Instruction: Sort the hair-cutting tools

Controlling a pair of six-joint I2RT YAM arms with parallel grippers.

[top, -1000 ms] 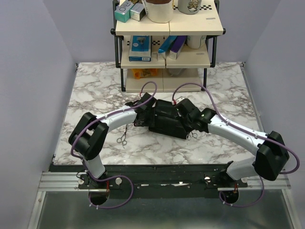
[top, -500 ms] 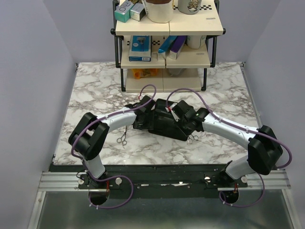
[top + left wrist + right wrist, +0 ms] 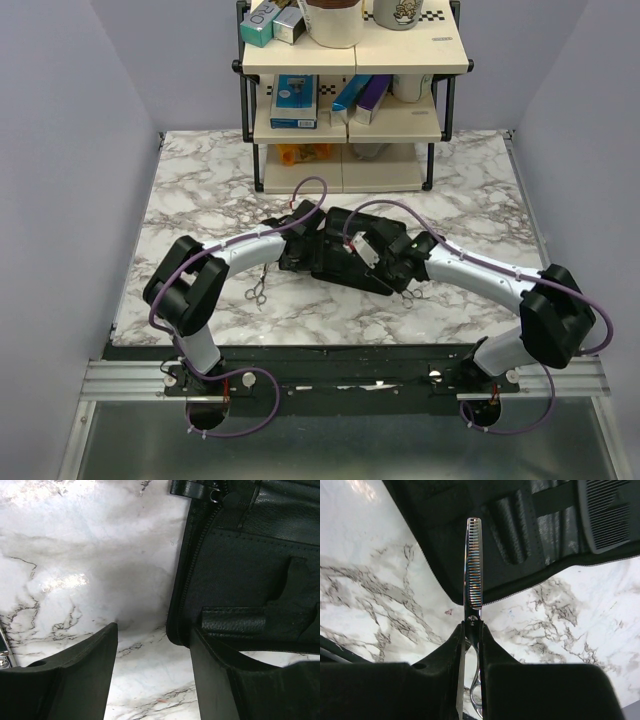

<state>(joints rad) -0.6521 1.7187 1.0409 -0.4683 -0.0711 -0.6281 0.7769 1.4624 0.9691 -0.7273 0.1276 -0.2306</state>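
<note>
- The right fingers (image 3: 456,641) are pinching narrowly on the thinning scissors (image 3: 473,575), just above the finger loops, so this tool is being carried above the near edge of the open pouch (image 3: 440,540), in the middle of the right wrist frame.
- The long axis of these scissors is running straight up and down in that frame. The toothed blade is pointing to the top, with its tip over the inside of the pouch, and the loops are pointing to the bottom, between the fingers.
- The left fingers (image 3: 100,650) are standing wide, holding nothing, on either side of the zipped left edge of the pouch.
- As far as I can judge, the task is somewhere in the middle. A wide comb (image 3: 607,515) is lying in the pouch at the upper right, seemingly already placed.
- The second scissors (image 3: 256,293) are waiting on the worktop (image 3: 200,200), at the lower left of the pouch, well apart from it.
- I am seeing no narrow comb; perhaps it is hidden.
</note>
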